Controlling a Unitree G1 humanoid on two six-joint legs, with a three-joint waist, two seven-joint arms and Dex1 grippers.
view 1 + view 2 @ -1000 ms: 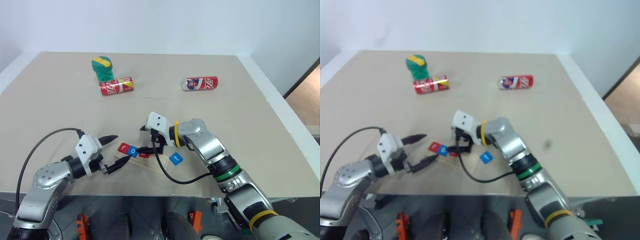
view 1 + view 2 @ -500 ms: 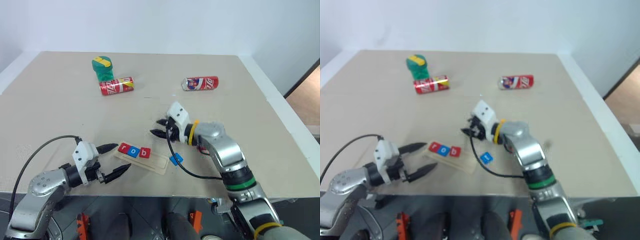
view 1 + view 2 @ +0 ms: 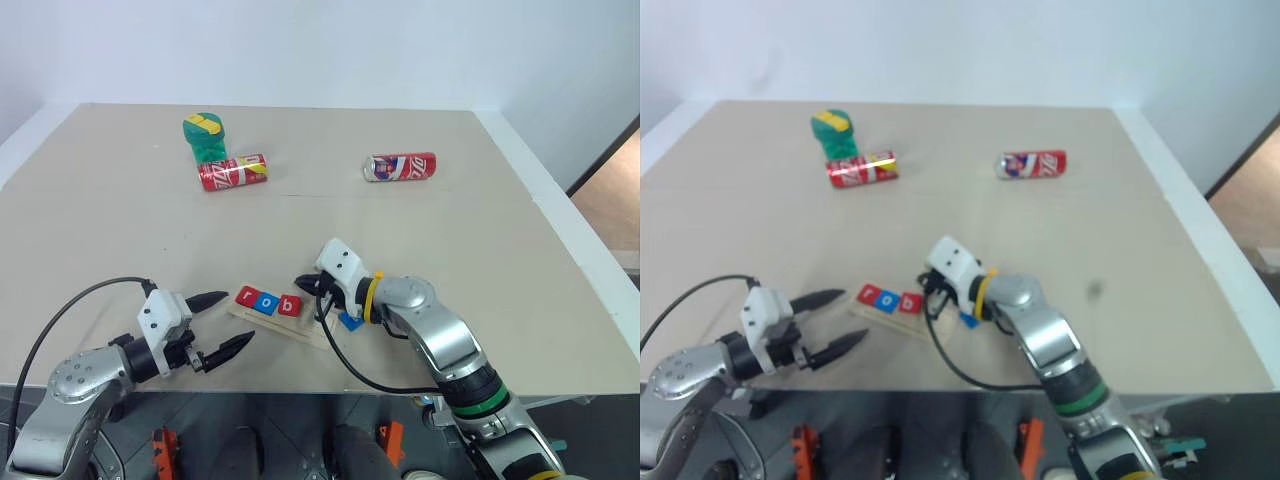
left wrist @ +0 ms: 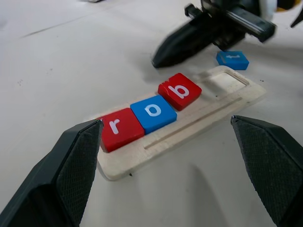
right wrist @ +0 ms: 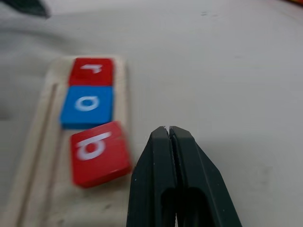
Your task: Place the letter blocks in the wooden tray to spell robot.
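three letter blocks lie in the wooden tray (image 4: pixel 222 101), side by side from its left end: a red "r" block (image 4: pixel 119 128), a blue "o" block (image 4: pixel 153 112) and a red "b" block (image 4: pixel 180 91), the last one turned a little out of line. the right part of the tray is bare wood. a blue block (image 4: pixel 232 59) lies on the beige table (image 3: pixel 480 240) just beyond the tray's right end, partly under the right arm. the right gripper (image 5: pixel 169 134) is beside the "b" block, at the far edge of the tray, its two black fingers pressed together with nothing between them. the left gripper (image 3: pixel 222 322) hangs near the tray's left end, fingers wide apart and holding nothing. well behind the tray lie two red soda cans (image 3: pixel 233 172) (image 3: pixel 400 166), and a green container (image 3: pixel 205 137) stands by the left can.
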